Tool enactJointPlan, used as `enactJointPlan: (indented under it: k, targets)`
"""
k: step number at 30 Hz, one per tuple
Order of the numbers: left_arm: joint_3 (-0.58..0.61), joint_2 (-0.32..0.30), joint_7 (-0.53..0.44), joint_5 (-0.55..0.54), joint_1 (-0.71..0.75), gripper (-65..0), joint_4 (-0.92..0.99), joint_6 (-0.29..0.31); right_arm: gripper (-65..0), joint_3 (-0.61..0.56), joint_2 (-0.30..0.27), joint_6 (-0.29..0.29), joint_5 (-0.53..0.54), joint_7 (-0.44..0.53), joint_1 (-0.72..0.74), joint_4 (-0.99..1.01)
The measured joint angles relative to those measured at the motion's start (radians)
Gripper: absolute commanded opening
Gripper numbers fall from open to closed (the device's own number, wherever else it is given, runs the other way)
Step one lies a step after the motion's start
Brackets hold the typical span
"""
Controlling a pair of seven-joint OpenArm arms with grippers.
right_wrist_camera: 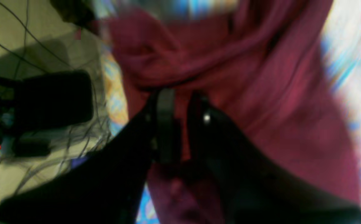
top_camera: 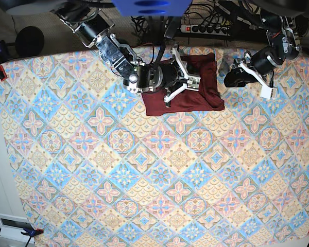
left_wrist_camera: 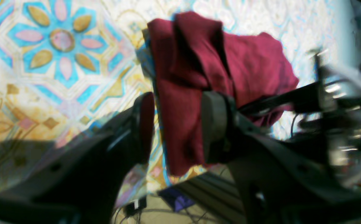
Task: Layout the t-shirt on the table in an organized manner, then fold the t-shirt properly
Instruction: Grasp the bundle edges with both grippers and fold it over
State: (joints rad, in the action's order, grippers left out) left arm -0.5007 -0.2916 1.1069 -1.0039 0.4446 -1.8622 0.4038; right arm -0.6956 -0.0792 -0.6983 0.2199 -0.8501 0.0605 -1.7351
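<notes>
Cloth is bunching at the far edge of the table (top_camera: 67, 170), where the t-shirt (top_camera: 195, 95) is lying as a rough, thick bundle near the middle of that edge. The right gripper (top_camera: 188, 81) is hovering well above it, and in its wrist view the jaws are standing close together with nothing between them. The left gripper (top_camera: 236, 78) is hovering just beside the shirt's edge, toward the far corner on that arm's side, its jaws spread with nothing between them; in its wrist view the fabric is hanging beyond the fingers (left_wrist_camera: 213, 124), not caught.

Risk, as I judge it, is lying in the next pinch: several layers could be gathered at once, so a pull would probably be dragging the whole bundle instead of opening it. With the bundle so near the far edge, a pull that way could be tipping part of it off the table. The two arms are also working close together and could be colliding.

Patterned tiles in blue, pink and cream are covering the table. Beyond the far edge, a power strip (top_camera: 208, 28) and loose cables are lying on the floor.
</notes>
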Motion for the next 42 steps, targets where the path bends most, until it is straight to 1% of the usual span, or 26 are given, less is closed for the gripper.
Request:
enactJointPlan:
  k: [2,4,6,7,9,10,11,13,15,17,20,22,23,24,28,30,33,35,37,39,40,41,42]
  targets:
    - [-0.005,-0.01,-0.003,0.001,0.022,-42.0,-0.022,-0.004,-55.6,0.039,0.005,0.0,0.008,0.01,0.001,-0.104]
    - [-0.004,-0.008,0.003,0.001,0.031,-42.0,-0.038,-0.002,-55.6,0.063,0.005,0.002,0.018,0.017,0.003,-0.169]
    - [-0.004,-0.005,0.0,-0.002,0.04,-42.0,-0.048,0.001,-55.6,0.094,0.002,0.002,0.018,-0.009,-0.024,-0.199]
    - [-0.005,-0.008,-0.003,-0.002,0.044,-42.0,-0.055,0.01,-55.6,0.118,-0.002,0.002,0.015,-0.017,-0.047,-0.2]
    - [-0.004,-0.01,-0.005,-0.016,0.063,-42.0,-0.072,0.058,-55.6,0.164,-0.004,-0.005,0.014,-0.032,-0.08,-0.194]
    - [-0.004,-0.01,0.005,-0.026,0.079,-42.0,-0.085,0.08,-55.6,0.192,-0.002,-0.005,0.015,-0.028,-0.087,-0.189]
    - [-0.002,-0.008,0.037,-0.032,0.084,-42.0,-0.093,0.097,-55.6,0.217,-0.004,-0.005,0.015,-0.021,-0.088,-0.188]
    - [-0.002,-0.008,0.061,-0.023,0.084,-41.6,-0.092,0.095,-55.5,0.256,-0.025,0.003,0.013,-0.016,-0.087,-0.188]
    - [-0.002,-0.025,0.08,-0.024,0.082,-41.2,-0.092,0.095,-55.5,0.263,-0.055,0.002,0.01,-0.025,-0.088,-0.188]
    - [0.04,-0.053,0.084,-0.022,0.067,-38.8,-0.092,0.095,-55.5,0.264,-0.077,0.002,0.008,-0.025,-0.088,-0.188]
    - [0.139,-0.093,0.086,-0.027,0.034,-31.7,-0.084,0.097,-55.5,0.263,-0.075,0.001,0.013,-0.022,-0.088,-0.188]
    - [0.19,-0.097,0.083,-0.026,-0.003,-26.4,-0.055,0.096,-55.5,0.263,-0.074,0.002,0.015,-0.021,-0.088,-0.188]
    - [0.212,-0.099,0.083,-0.023,-0.018,-24.8,-0.04,0.095,-55.5,0.263,-0.074,0.002,0.015,-0.021,-0.088,-0.188]
    - [0.232,-0.101,0.083,-0.025,-0.027,-24.3,-0.023,0.095,-55.6,0.263,-0.074,0.002,0.014,-0.021,-0.089,-0.188]
    - [0.288,-0.102,0.083,-0.02,-0.073,-25.8,0.036,0.095,-55.6,0.263,-0.076,0.002,0.013,-0.021,-0.09,-0.188]
    - [0.322,-0.102,0.079,0.017,-0.087,-26.9,0.039,0.095,-55.6,0.263,-0.075,0.002,0.013,-0.021,-0.091,-0.188]
    - [0.392,-0.068,0.079,0.14,-0.105,-29.4,0.04,0.095,-55.6,0.263,-0.076,0.002,0.012,-0.022,-0.092,-0.188]
    - [0.451,-0.061,0.076,0.185,-0.113,-33.8,0.041,0.095,-55.6,0.263,-0.076,0.002,0.013,-0.021,-0.093,-0.188]
    - [0.492,-0.06,0.079,0.219,-0.126,-42.9,0.042,0.096,-55.6,0.263,-0.076,0.002,0.012,-0.021,-0.094,-0.188]
    - [0.496,-0.06,0.077,0.214,-0.13,-56.3,0.042,0.097,-55.6,0.263,-0.076,0.002,0.012,-0.022,-0.093,-0.188]
    - [0.48,-0.059,0.076,0.212,-0.13,-63.2,0.042,0.098,-55.6,0.263,-0.076,0.002,0.012,-0.021,-0.093,-0.188]
    - [0.446,-0.056,0.072,0.213,-0.128,-65.0,0.042,0.098,-55.6,0.268,-0.075,0.002,0.012,-0.022,-0.093,-0.188]
    - [0.407,-0.058,0.068,0.211,-0.124,-65.0,0.042,0.097,-55.6,0.276,-0.075,0.002,0.014,-0.022,-0.094,-0.188]
